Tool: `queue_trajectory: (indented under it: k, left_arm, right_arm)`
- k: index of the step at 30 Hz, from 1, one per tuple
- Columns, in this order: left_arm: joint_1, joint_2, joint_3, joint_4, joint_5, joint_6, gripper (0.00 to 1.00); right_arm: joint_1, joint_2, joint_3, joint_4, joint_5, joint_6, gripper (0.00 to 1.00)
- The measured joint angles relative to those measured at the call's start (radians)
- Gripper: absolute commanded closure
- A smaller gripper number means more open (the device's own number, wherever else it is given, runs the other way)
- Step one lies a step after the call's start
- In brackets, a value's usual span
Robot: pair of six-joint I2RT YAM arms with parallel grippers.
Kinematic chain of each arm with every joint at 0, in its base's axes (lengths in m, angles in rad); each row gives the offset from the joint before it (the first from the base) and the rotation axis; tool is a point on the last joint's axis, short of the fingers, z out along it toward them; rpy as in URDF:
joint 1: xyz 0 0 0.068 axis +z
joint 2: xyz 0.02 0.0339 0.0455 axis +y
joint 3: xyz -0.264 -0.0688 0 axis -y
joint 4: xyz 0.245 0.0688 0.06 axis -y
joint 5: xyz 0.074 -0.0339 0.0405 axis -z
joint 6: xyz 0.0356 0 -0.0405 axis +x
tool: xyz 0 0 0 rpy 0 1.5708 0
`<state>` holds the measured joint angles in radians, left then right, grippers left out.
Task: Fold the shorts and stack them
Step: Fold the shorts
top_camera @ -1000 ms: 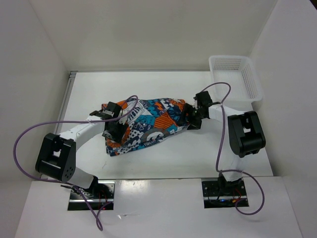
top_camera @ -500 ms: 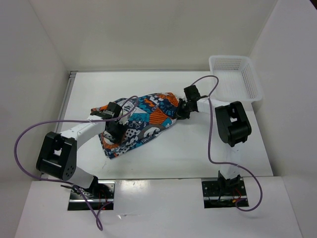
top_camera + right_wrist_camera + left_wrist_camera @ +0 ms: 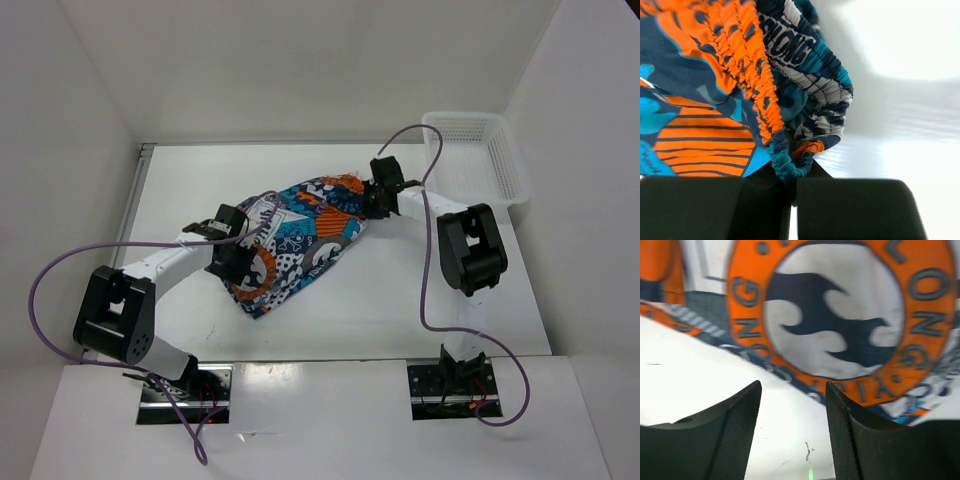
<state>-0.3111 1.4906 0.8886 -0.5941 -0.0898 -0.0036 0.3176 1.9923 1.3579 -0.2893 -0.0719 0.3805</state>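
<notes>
On table (image 3: 420, 310): right tool (image 3: 793, 189) pinching shorts (image 3: 305, 238) waistband; left tool (image 3: 793, 390) parted, empty

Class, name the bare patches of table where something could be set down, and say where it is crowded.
Free: the near strip of table between shorts and front edge; the far strip between shorts and back wall. Crowded: the middle, with left gripper and right gripper at the shorts; the far right corner, taken by the basket.

Both wrist views' edges cut off the shorts (image 3: 840, 320).
</notes>
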Motion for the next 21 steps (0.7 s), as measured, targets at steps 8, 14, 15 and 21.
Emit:
queue_trajectory:
  k: [8,14,15,21]
  left_arm:
    - [0.004,0.000,0.033,0.069,-0.061,0.000,0.33]
    - [0.063,0.042,0.143,0.080,-0.018,0.000,0.29]
    - [0.074,0.061,0.176,0.087,-0.005,0.000,0.29]
    - [0.098,0.185,0.328,0.108,0.061,0.000,0.29]
  right_arm:
    - [-0.002,-0.132,0.021,-0.002,0.126,-0.134,1.00]
    - [-0.007,-0.254,0.011,-0.001,0.189,-0.224,1.00]
    - [-0.009,-0.274,0.002,0.000,0.194,-0.234,1.00]
    - [-0.020,-0.347,-0.127,0.039,0.152,-0.253,0.98]
